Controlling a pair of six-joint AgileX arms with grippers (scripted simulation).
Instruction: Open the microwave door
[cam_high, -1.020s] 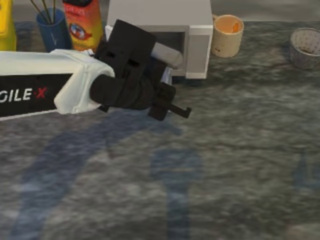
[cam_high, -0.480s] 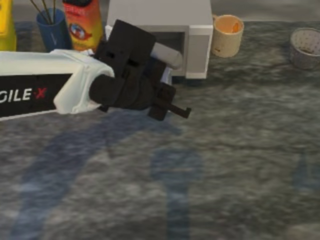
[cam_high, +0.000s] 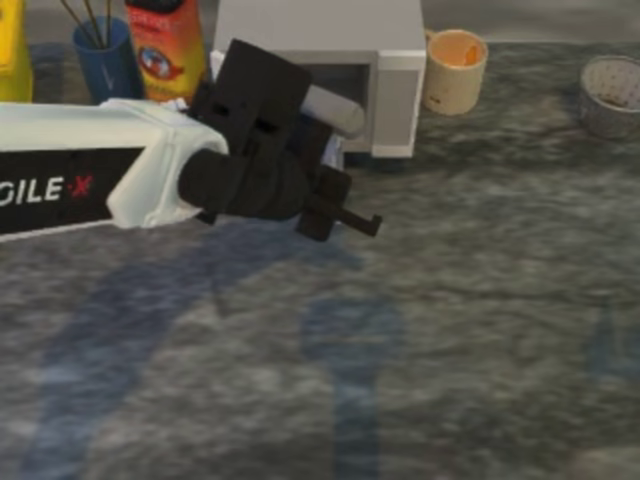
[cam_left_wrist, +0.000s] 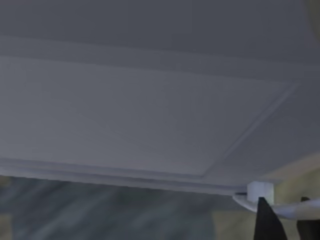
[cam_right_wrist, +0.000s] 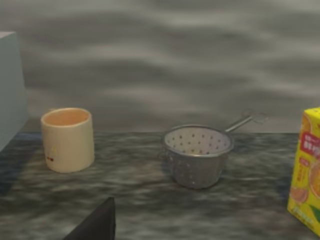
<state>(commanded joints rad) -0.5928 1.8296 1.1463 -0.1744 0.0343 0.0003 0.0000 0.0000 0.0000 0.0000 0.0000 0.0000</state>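
Note:
The silver-grey microwave (cam_high: 320, 30) stands at the back of the table, and part of its dark cavity shows past the arm. The microwave door (cam_left_wrist: 125, 110) hangs ajar, swung out toward the table's front, and fills the left wrist view. Its pale bar handle (cam_high: 335, 108) runs along the free edge. My left arm (cam_high: 150, 170) reaches in from the left and covers most of the door. My left gripper (cam_left_wrist: 282, 202) is shut on the handle (cam_left_wrist: 295, 209), one black fingertip (cam_left_wrist: 267, 222) on each side of the bar. My right gripper stays out of the top view; only one dark fingertip (cam_right_wrist: 100, 222) shows.
A beige cup (cam_high: 455, 68) stands just right of the microwave, with a metal colander (cam_high: 610, 95) farther right. Left of the microwave are an orange carton (cam_high: 165, 45), a blue pen holder (cam_high: 100, 55) and a yellow container (cam_high: 12, 50). A yellow juice box (cam_right_wrist: 306, 170) shows in the right wrist view.

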